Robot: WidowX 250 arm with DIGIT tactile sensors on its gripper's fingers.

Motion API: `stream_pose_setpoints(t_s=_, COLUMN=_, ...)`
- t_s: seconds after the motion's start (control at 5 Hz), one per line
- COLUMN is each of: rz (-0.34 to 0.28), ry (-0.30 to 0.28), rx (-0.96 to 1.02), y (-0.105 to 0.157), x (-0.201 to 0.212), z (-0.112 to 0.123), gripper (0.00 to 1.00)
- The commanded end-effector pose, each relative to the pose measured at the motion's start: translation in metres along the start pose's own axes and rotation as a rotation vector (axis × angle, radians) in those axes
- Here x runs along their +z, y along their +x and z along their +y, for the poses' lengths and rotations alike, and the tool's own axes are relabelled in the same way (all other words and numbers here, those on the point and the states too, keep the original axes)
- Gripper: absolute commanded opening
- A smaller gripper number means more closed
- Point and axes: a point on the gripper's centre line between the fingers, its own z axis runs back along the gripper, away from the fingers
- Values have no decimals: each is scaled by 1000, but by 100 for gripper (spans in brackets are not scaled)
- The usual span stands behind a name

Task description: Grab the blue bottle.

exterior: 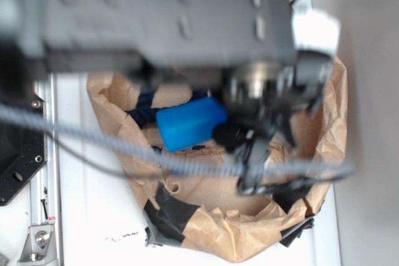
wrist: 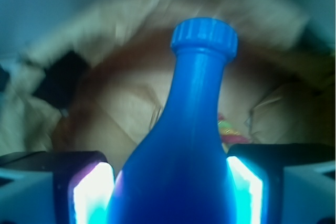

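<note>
- Two camera views of a robot arm working over a crumpled brown paper bag point(exterior: 324, 135) that lies open on a white table point(exterior: 93, 216).
- In the exterior view, the blurred grey body of the arm point(exterior: 156, 17) fills the top of the picture and hides much of the scene.
- The blue bottle point(exterior: 190, 123) shows below the arm — a bright blue cylinder inside the bag's opening, tilted, its neck end hidden behind the dark gripper point(exterior: 249, 135) just to its right.
- A dark navy rope point(exterior: 146, 110) lies just beside the bottle, partly under the arm.
- A grey braided cable point(exterior: 187, 165) runs across the picture in front of the bag.
- Patches of black tape point(exterior: 168, 213) hold the bag's lower edge.
- In the wrist view, the bottle point(wrist: 184, 156) fills the centre, its ribbed cap point(wrist: 205, 36) pointing away from the camera toward the bag's inner wall point(wrist: 121, 108).
- The gripper point(wrist: 170, 192) has a pale pad on each side of the bottle's wide body — both pads point(wrist: 92, 192) glow blue and sit right against it, so the claw is clamped on the bottle.
- A small colourful object point(wrist: 228, 128) peeks out to the right of the bottle; what it is cannot be told.
</note>
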Motion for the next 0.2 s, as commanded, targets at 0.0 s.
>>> stream_pose_setpoints(t_s=0.0, rz=-21, ry=-18, rx=55, y=3, x=15, z=-2, gripper=0)
